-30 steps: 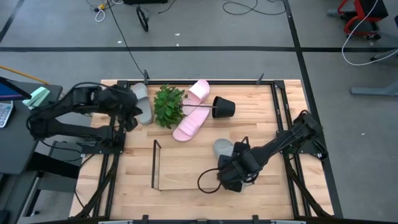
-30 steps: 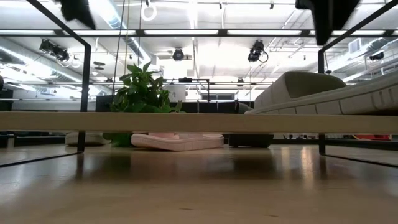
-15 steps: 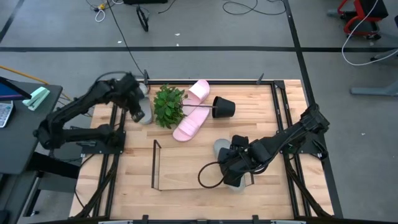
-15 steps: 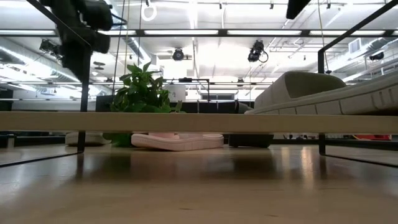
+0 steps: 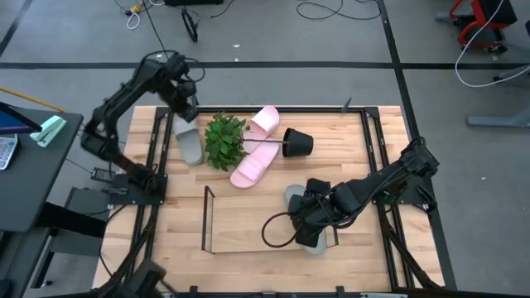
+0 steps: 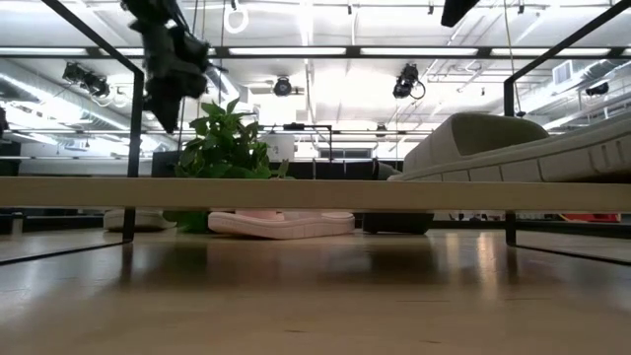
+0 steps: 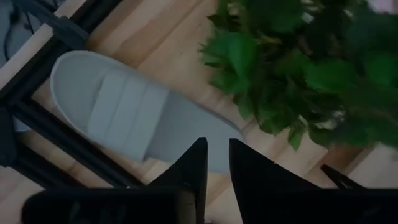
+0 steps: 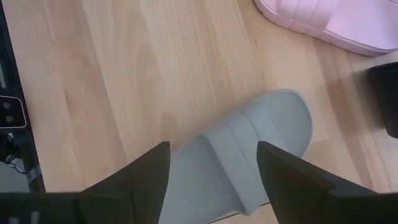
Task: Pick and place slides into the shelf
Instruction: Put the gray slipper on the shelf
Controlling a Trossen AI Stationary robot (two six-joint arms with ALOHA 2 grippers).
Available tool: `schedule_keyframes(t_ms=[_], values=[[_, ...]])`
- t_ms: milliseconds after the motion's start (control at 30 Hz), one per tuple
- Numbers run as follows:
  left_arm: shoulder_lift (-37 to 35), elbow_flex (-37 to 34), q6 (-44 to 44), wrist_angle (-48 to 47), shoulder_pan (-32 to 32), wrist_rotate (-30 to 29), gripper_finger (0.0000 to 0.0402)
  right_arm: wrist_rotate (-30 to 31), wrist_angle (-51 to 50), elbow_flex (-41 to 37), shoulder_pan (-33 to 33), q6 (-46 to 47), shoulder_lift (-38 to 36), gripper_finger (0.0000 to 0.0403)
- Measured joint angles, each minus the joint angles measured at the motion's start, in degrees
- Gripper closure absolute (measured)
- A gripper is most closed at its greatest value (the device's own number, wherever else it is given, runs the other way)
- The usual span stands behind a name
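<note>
One grey-green slide [image 5: 190, 142] lies sole down at the table's far left, beside the plant [image 5: 225, 139]. My left gripper [image 5: 187, 112] hangs above its far end, pointing down, its fingers a narrow gap apart [image 7: 214, 165] with nothing between them. A second grey-green slide [image 8: 249, 149] lies on the right end of the black wire shelf [image 5: 207, 219]. My right gripper [image 5: 308, 223] stands open above that slide, one finger over each side, clear of it. Two pink slides [image 5: 265, 122] [image 5: 252, 165] lie by the tipped black pot [image 5: 298, 142].
The plant with its pot on its side lies between the far-left grey slide and the pink slides. Black rails [image 5: 156, 157] run along the table's left and right edges. Bare wood shows inside the shelf's left part [image 5: 240, 223] and along the near edge.
My left arm has swung from the table's left edge toward the far-left corner, turning as it went, and now hangs over the far-left grey slide. My right gripper has risen a little off the slide on the shelf, whose near end now shows; that slide stays put.
</note>
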Motion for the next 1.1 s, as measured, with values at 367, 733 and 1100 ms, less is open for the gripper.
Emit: schedule_keyframes(t_ms=[367,733,1100], values=[[7.13,-0.77,5.81,-1.96,1.24,-0.19,0.0292,2.42,0.29,0.00,-0.07,4.71,-0.31,0.0158],[6.50,-1.87,10.19,-0.63,-3.09,-8.67,0.0320,4.10,0.33,0.00,-0.07,4.14,-0.31,0.0158],[5.26,-1.96,8.63,-4.82,-9.30,-12.67,0.0322,4.62,0.33,0.00,-0.05,4.42,-0.31,0.0158]])
